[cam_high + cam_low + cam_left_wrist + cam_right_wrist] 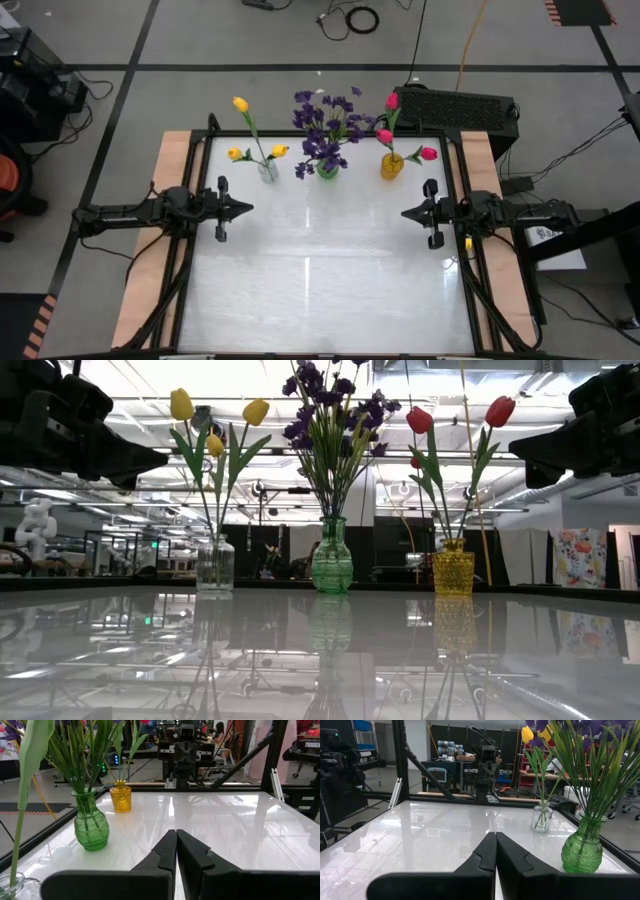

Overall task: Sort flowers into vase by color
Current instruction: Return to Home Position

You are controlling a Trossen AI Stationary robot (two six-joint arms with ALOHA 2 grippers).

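The sorting looks finished. Seen from above, three vases stand in a row near the 12 o'clock edge of the table (320, 290), and each one holds one colour only. The transparent vase (268, 172), toward 11 o'clock, carries the yellow tulips (240, 103). The green vase (327, 170), at 12 o'clock, carries the bunch of purple blossoms (325, 125). The yellow vase (392, 166), toward 1 o'clock, carries the pink-red tulips (391, 101). The vases stand upright and apart from each other, and the stems lean out of them at different angles. No loose flower lies on the white surface in any view — so, as far as the pictures show, nothing is left to pick up.

The left gripper (245, 208) hangs at 9 o'clock of the table, above the surface, and points toward the centre. Its two fingers are pressed together tip to tip and hold nothing. The right gripper (408, 212) is opposite, at 3 o'clock, also pointing inward, with its fingers closed together in the same way and empty. Both are well apart from the vases.

The judgement is that only the parking of the arms remains. Their mirrored posture at the two sides suggests this is nearly or fully done — whether it is the exact rest pose, one cannot tell.
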